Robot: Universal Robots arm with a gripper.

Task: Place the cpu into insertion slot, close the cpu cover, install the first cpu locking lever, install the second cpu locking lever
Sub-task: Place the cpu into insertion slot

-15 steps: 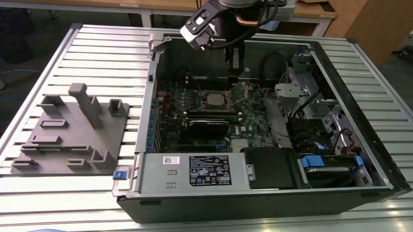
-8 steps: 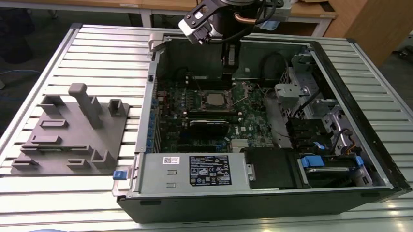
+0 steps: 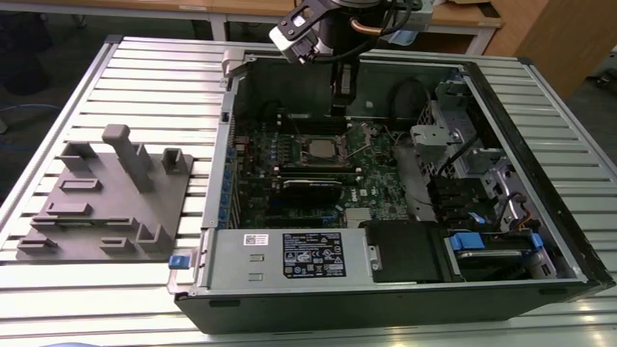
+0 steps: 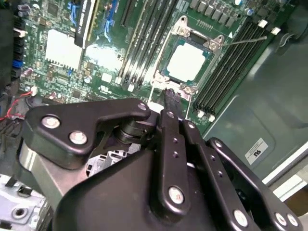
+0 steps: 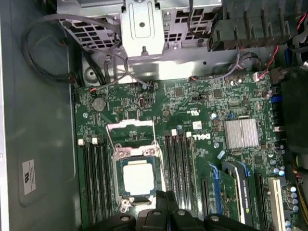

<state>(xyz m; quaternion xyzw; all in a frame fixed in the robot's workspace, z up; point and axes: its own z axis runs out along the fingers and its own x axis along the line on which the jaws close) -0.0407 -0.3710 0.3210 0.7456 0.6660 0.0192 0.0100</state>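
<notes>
One cpu (image 5: 138, 177) already lies flat in the insertion slot (image 5: 118, 180), its pale metal top facing up. You see the cpu cover (image 5: 130, 125) swung open in the first wrist view, lying back on the board just beside the slot. In the second wrist view a thin wire lever (image 4: 243, 42) sticks out free beside the slot. Your hand (image 4: 172, 98) hangs over the slot's edge, near the cpu, its fingers pressed together with nothing between them. In the exterior view it reaches down into the open computer case (image 3: 386, 307), which lies on the slatted counter (image 3: 154, 79) beside a grey fixture block (image 3: 106, 195).
</notes>
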